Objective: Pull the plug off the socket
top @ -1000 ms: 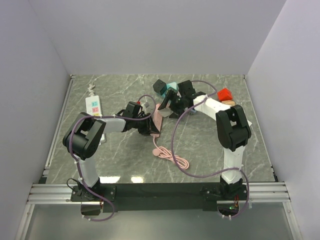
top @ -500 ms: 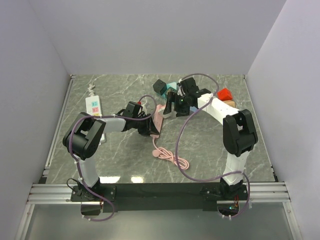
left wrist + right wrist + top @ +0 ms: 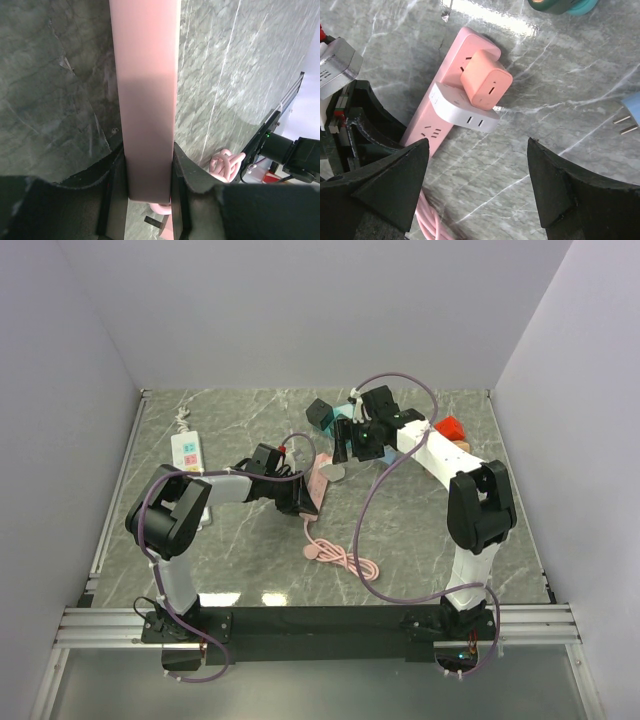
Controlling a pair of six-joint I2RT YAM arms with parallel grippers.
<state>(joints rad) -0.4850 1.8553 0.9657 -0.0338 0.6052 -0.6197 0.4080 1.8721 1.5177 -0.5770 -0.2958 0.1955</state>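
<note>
Restraint of the pink socket strip (image 3: 145, 75) is provided by the left end effector (image 3: 149, 170), whose 2 fingers are clamped on the strip's long sides near its cable end. This hold likely serves to keep the strip flat on the bench (image 3: 220, 550) when the plug is drawn upward. The orange plug (image 3: 486, 86) sits beside a white adapter (image 3: 465, 114), both plugged into the strip toward its other end, so the task's item is not yet out of the socket. The right end effector (image 3: 477, 145) hovers above that pair with its fingers wide apart, touching nothing. The wrist view places the plug ahead of and between the 2 fingers, a position suited to a descent and closure on the plug's flat sides. The pink cable (image 3: 340, 558) lies looped on the bench toward the arm bases, apart from both arms. Compared with 1 s ago, the right end effector has risen and drawn back toward the far edge of the bench. Before, it sat low over the strip and hid the adapter in the top view, where the adapter now shows as a pale patch on the strip. The left arm and the strip have shifted slightly toward the arm bases.
</note>
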